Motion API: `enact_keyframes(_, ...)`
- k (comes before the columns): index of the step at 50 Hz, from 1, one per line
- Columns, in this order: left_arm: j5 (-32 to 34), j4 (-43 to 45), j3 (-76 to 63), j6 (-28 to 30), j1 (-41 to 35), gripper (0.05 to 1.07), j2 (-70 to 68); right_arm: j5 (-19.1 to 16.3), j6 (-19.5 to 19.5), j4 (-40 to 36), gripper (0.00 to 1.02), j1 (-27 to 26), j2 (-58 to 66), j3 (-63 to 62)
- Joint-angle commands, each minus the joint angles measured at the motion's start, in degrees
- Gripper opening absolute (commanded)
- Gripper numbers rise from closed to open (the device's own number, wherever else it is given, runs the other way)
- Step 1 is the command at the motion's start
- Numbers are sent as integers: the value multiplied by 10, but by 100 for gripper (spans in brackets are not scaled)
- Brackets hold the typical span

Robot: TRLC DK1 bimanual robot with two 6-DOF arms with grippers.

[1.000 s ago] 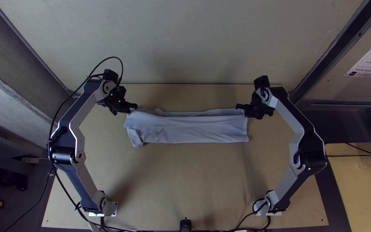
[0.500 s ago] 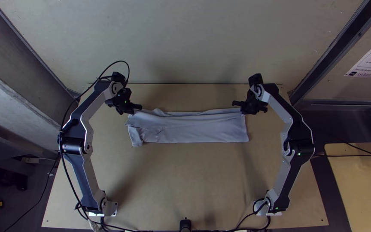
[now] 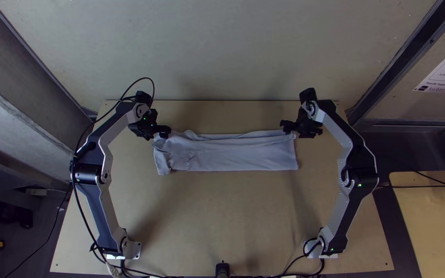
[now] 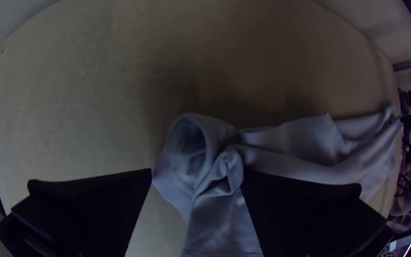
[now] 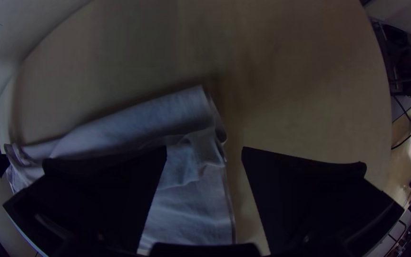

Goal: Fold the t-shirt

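Light wooden tabletop (image 3: 222, 216) | black left hand (image 4: 197, 170), 10 o'clock, black right hand (image 5: 204, 148), 2 o'clock, just opened, releasing long grey cloth t-shirt (image 3: 243, 156) | fold likely laid

I record the t-shirt (image 3: 233, 157) as plain, pale blue-grey, and the table (image 3: 233, 211) as light tan, faintly mottled. My left gripper (image 3: 165, 132) and right gripper (image 3: 288, 128) are uniformly black; my arms (image 3: 108, 139) combine silver-grey and black, with small green lights (image 3: 359, 185). I note a grey-beige wall (image 3: 222, 51) and a white poster (image 3: 441, 77) bearing black markings.
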Motion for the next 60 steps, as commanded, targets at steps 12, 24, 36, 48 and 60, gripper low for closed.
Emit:
enact_keyframes(12,122,-5,-32,-15,72,103,-86,4,6,-5,99,-25,-130,-3)
enact_keyframes(24,287,-43,-63,-22,128,103,-102,11,7,-11,99,-35,-196,-21)
enact_keyframes(36,362,-25,-140,-11,166,103,-100,10,19,-14,99,-44,-265,-30)
enact_keyframes(48,421,-13,-185,1,182,103,-66,11,19,-15,99,-43,-306,-51)
enact_keyframes(60,459,5,-201,15,181,103,-16,11,21,-16,98,-43,-339,-80)
